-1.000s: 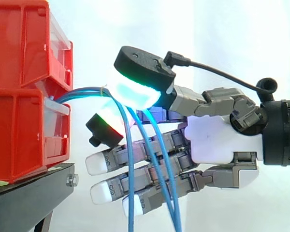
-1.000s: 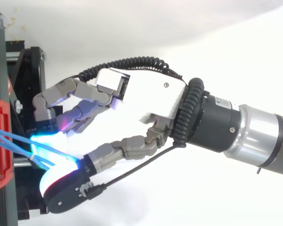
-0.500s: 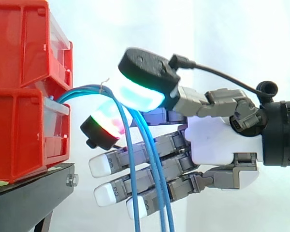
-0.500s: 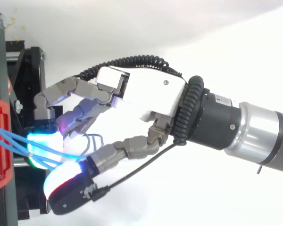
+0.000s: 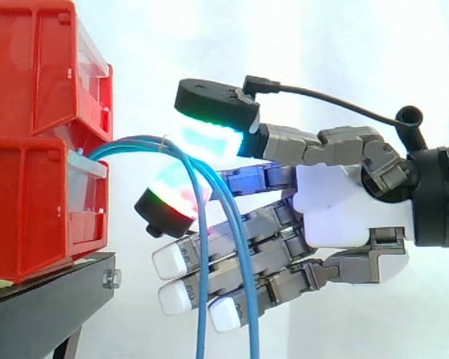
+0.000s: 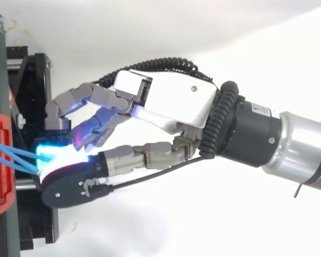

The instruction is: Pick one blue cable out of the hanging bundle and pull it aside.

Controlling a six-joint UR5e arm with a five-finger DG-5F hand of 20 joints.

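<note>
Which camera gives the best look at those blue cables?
The side view. There the cables leave the red bin, arch over and hang down across the hand, so you can tell strands apart. The top view shows short stretches of them running from the bin to the hand's glowing pads.

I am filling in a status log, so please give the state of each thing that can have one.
red bins, stacked on the black stand
blue cables, hanging in an arc out of the lower bin
hand, shut on the blue cables between its thumb and a finger
</note>
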